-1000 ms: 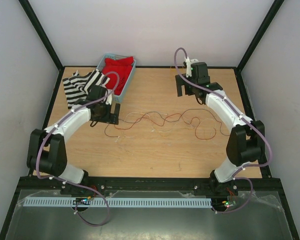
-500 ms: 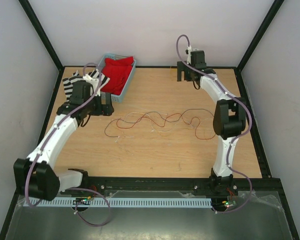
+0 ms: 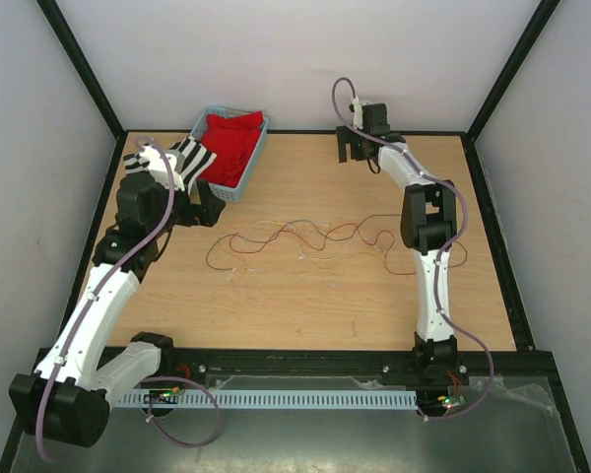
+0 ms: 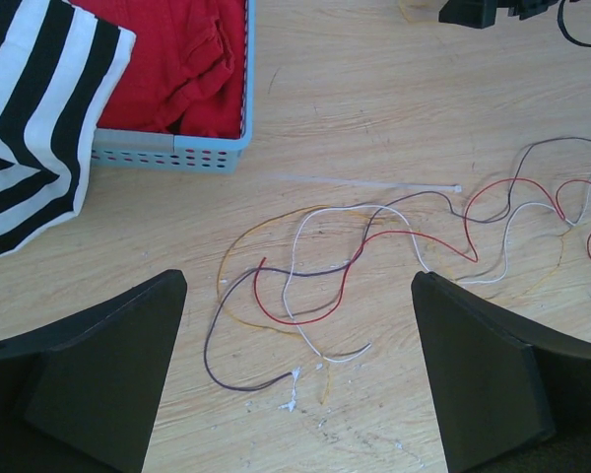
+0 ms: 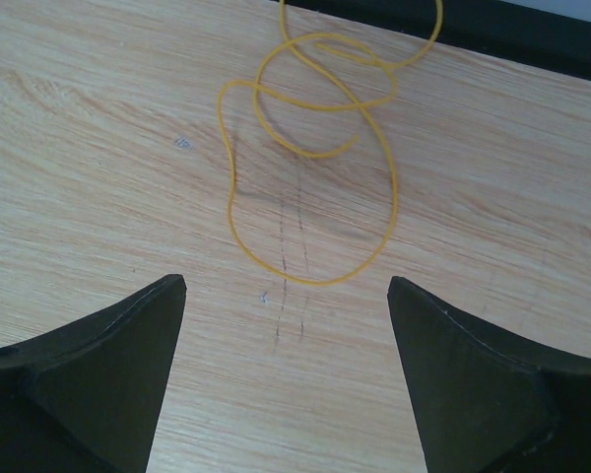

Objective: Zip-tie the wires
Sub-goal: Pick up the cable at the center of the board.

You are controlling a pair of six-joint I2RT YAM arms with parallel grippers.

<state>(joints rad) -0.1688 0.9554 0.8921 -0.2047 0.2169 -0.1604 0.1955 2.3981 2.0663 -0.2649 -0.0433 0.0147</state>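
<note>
Wooden table point(image 3: 305, 315) inside a walled cell, with the blue basket point(image 4: 167, 150) at far left as reference. The left arm reaches up beside the basket; the left gripper point(image 4: 300, 277) hangs just off the basket's near corner, fingers spread wide, nothing between them. The right gripper point(image 5: 288, 282) sits well to the right of the basket along the far edge, also spread and empty. A striped cloth point(image 4: 30, 118) drapes over the basket's left side, and a red cloth point(image 4: 167, 59) lies inside it. The wires point(image 3: 310, 235) lie flat on the table, near-right of the basket, in a loose tangle whose long axis runs rightward away from it. From the left gripper the bunch lies directly ahead and below, its left-hand loops closest, so I judge the left arm nearer. A pale zip tie point(image 4: 374, 183) lies between basket and wires, roughly parallel to the bunch. One yellow strand point(image 5: 315, 154) curls alone under the right gripper, well apart from the tangle.
</note>
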